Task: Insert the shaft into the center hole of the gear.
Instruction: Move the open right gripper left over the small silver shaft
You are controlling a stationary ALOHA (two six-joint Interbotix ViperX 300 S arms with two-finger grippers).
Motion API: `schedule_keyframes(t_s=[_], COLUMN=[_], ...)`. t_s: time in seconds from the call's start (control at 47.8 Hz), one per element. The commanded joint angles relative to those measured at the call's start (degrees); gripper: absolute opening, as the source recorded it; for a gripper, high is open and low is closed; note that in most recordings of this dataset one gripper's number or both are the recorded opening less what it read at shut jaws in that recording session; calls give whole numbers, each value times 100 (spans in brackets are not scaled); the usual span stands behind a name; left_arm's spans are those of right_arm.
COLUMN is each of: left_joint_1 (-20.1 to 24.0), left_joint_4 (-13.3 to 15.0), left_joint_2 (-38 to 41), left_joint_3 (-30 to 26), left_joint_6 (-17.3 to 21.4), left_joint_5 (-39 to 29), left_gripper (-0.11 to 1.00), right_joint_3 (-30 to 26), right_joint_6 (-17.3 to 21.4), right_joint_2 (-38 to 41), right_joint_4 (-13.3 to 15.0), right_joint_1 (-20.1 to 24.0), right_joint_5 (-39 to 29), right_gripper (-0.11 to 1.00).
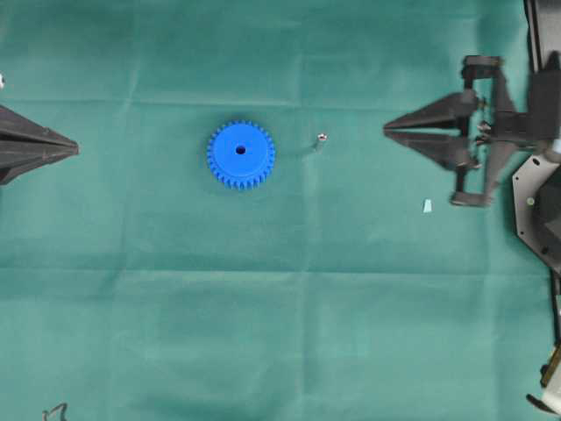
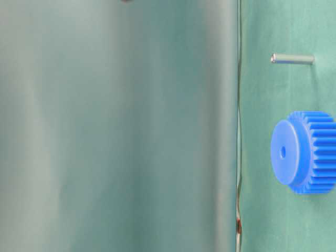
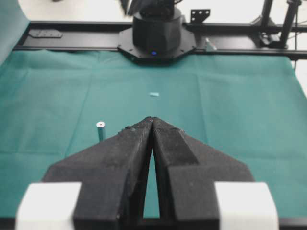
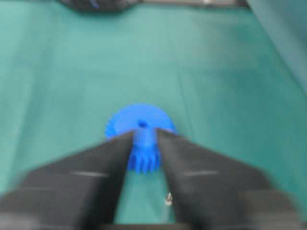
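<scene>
The blue gear (image 1: pixel 241 154) lies flat on the green cloth, its dark center hole (image 1: pixel 241 150) facing up. To its right the small silvery shaft (image 1: pixel 321 139) stands upright on its own. My right gripper (image 1: pixel 386 132) is further right, pointing at the shaft. In the blurred right wrist view its jaws (image 4: pixel 144 134) stand apart, with the gear (image 4: pixel 139 120) ahead and the shaft (image 4: pixel 168 199) low between them. My left gripper (image 1: pixel 74 149) stays at the left edge, shut on nothing (image 3: pixel 152 119). Its fingers hide the gear there, and the shaft (image 3: pixel 100 129) shows left of them.
A pale blue chip (image 1: pixel 428 206) lies on the cloth below the right gripper. The table-level view shows the shaft (image 2: pixel 292 59) and the gear (image 2: pixel 304 152) apart. The right arm's black base (image 3: pixel 156 28) sits at the cloth's far edge.
</scene>
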State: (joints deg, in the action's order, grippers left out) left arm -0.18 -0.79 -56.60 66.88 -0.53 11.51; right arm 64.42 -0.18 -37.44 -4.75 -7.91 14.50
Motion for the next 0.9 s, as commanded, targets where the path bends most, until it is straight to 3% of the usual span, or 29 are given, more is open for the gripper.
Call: schedule_keyframes(t_s=[0.0, 0.105, 0.146, 0.293, 0.46, 0.878], left_joint_1=[9, 9, 18, 18, 9, 9], left_joint_4=[-26, -18, -26, -18, -18, -18], left_joint_2=[35, 35, 35, 44, 53, 53], left_joint_3=[-141, -149, -141, -141, -141, -141], left_joint_6=[-9, -9, -18, -9, -18, -9], left_joint_5=[26, 26, 26, 26, 18, 0], left_gripper=[0, 0, 0, 0, 0, 0], right_joint_3=[-176, -246, -272, -369, -439, -510], right_joint_6=[9, 9, 9, 9, 9, 9], right_joint_2=[439, 1143, 1397, 2197, 2927, 3709], right_joint_4=[-88, -123, -176, -448, -668, -914], right_joint_1=[-105, -185, -202, -220, -229, -246], right_joint_5=[193, 457, 598, 993, 1336, 1749], right_gripper=[54, 84, 90, 80, 80, 77])
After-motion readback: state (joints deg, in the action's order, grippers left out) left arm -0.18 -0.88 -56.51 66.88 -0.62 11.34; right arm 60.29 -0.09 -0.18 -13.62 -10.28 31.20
